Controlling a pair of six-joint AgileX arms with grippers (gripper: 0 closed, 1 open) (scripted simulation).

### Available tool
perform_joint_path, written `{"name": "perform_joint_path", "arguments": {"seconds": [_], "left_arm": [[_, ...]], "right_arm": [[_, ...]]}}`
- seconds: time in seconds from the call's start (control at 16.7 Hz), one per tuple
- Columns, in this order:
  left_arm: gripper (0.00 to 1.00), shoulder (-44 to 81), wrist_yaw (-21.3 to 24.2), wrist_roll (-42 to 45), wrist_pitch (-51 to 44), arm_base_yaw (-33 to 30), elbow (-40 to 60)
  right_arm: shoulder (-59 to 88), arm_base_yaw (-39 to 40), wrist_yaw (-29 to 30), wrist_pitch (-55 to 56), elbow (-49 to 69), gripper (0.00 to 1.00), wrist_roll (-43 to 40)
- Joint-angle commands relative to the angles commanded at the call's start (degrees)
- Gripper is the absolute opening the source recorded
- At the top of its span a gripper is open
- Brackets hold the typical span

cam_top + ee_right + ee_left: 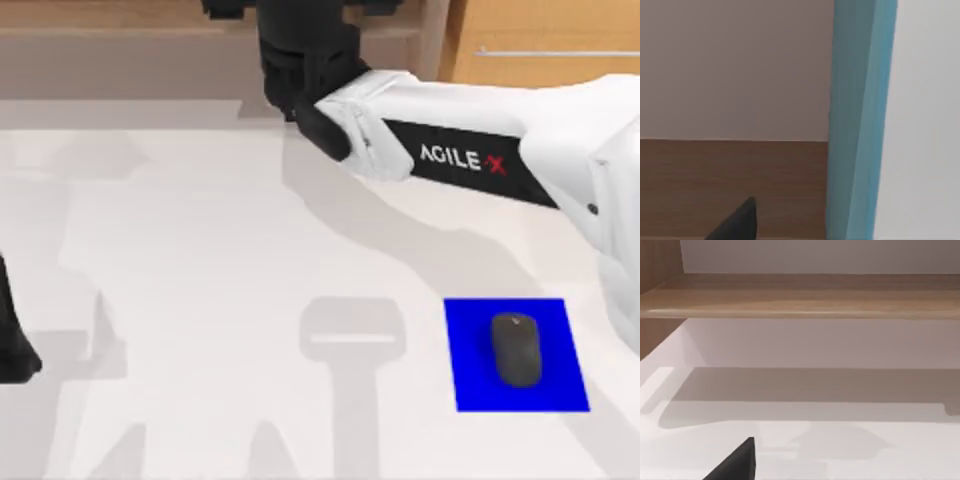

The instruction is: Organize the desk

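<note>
The desk [200, 260] is a wide white tabletop with a light-wood shelf [120, 20] along its back edge. My right arm reaches from the right across to the back centre, where my right gripper [297, 45] is at the shelf. In the right wrist view a tall light-blue upright slab [860, 120] stands on a brown wooden surface [730, 185] close to that gripper; whether it is held cannot be told. My left gripper [14, 345] stays at the desk's left edge, and the left wrist view looks over the white top toward the shelf [800, 295].
A black mouse [516, 349] lies on a small blue mat [470, 380] at the front right. A wooden drawer front [545, 45] is at the back right. The right arm's white link [450, 150] spans the back right of the desk.
</note>
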Motion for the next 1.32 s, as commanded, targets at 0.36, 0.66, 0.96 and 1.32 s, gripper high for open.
{"name": "perform_joint_path", "arguments": {"seconds": [0.36,0.66,0.96,1.32], "left_arm": [[1.0,0.0,0.0,0.0,0.0,0.0,0.0],[1.0,0.0,0.0,0.0,0.0,0.0,0.0],[1.0,0.0,0.0,0.0,0.0,0.0,0.0],[1.0,0.0,0.0,0.0,0.0,0.0,0.0]], "right_arm": [[0.0,0.0,0.0,0.0,0.0,0.47,0.0],[0.0,0.0,0.0,0.0,0.0,0.1,0.0],[0.0,0.0,0.0,0.0,0.0,0.0,0.0],[-0.29,0.29,0.07,0.04,-0.2,0.0,0.08]]}}
